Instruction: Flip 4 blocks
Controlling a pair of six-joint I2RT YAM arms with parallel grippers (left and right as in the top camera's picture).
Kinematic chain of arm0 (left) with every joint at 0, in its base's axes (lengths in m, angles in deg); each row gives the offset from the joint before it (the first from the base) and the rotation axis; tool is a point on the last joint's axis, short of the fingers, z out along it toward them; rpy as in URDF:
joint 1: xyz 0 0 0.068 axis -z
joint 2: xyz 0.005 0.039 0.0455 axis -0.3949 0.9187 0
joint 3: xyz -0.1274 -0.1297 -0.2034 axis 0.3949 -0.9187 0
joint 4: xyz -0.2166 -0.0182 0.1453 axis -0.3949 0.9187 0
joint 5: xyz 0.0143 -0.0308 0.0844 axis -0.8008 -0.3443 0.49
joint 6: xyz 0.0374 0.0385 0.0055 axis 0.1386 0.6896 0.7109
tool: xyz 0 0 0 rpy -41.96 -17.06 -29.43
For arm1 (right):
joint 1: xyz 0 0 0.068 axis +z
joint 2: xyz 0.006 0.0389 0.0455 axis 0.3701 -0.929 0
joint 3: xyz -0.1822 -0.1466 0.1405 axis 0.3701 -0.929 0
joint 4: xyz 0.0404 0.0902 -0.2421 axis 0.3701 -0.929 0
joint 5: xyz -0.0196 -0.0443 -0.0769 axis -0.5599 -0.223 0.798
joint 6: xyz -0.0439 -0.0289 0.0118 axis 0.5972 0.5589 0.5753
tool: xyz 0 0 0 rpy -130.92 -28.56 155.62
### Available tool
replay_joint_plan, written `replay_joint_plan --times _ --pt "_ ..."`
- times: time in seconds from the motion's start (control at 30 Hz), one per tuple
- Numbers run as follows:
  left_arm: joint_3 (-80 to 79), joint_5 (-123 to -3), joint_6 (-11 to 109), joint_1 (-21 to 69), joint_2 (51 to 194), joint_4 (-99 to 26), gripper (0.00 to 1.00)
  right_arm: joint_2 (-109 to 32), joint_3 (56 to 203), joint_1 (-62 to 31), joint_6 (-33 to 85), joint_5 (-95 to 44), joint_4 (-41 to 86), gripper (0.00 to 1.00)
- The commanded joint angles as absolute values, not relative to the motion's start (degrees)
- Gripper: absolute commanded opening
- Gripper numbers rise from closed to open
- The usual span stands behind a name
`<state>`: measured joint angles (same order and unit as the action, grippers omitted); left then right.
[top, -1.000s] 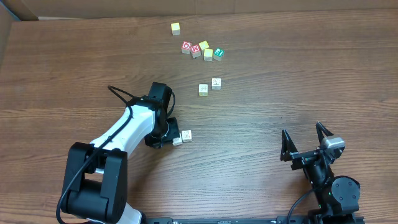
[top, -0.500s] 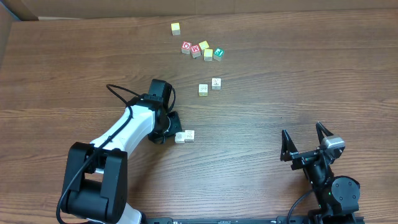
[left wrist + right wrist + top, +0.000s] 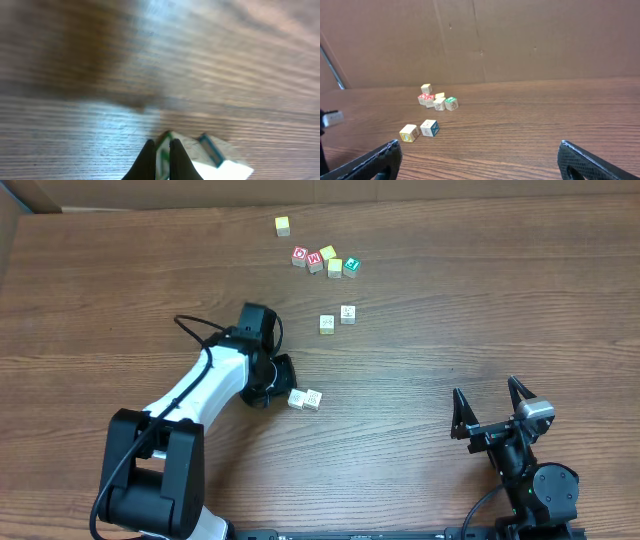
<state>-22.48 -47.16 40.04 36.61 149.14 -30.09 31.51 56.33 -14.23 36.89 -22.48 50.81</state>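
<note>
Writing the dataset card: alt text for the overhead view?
The shut left gripper sits beside a pair of pale blocks on a wooden table. Farther back lie two more pale blocks and a coloured cluster; the right gripper rests open, near the front edge.

Wood-grain table, cardboard backdrop — the room as we see it.
Ahead of the right gripper [image 3: 479,150] we see a brown wood-grain table [image 3: 530,110] running to a plain cardboard wall [image 3: 530,40], creased by a vertical seam and a few small dents — a thin grey rod [image 3: 330,62] leans at its far left. Just ahead and left of the left gripper [image 3: 160,146] we find a pale sheen of light [image 3: 100,120] on the wood, with a darker shadow [image 3: 65,55] farther off. Elsewhere the light looks soft and even.
</note>
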Motion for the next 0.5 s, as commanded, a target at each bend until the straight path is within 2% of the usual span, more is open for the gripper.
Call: replay_joint_plan --times 0.0,0.27,0.47 --pt "-18.1 -45.8 41.8 36.0 148.7 -30.5 0.04 31.8 55.7 -14.5 37.1 -22.4 51.1 1.00" --pt "-18.4 -39.1 41.8 36.1 148.7 -25.2 0.04 31.8 55.7 -14.5 37.1 -22.4 51.1 1.00" --pt "-21.1 -39.4 41.8 36.8 148.9 -24.7 0.04 31.8 55.7 -14.5 37.1 -22.4 51.1 1.00"
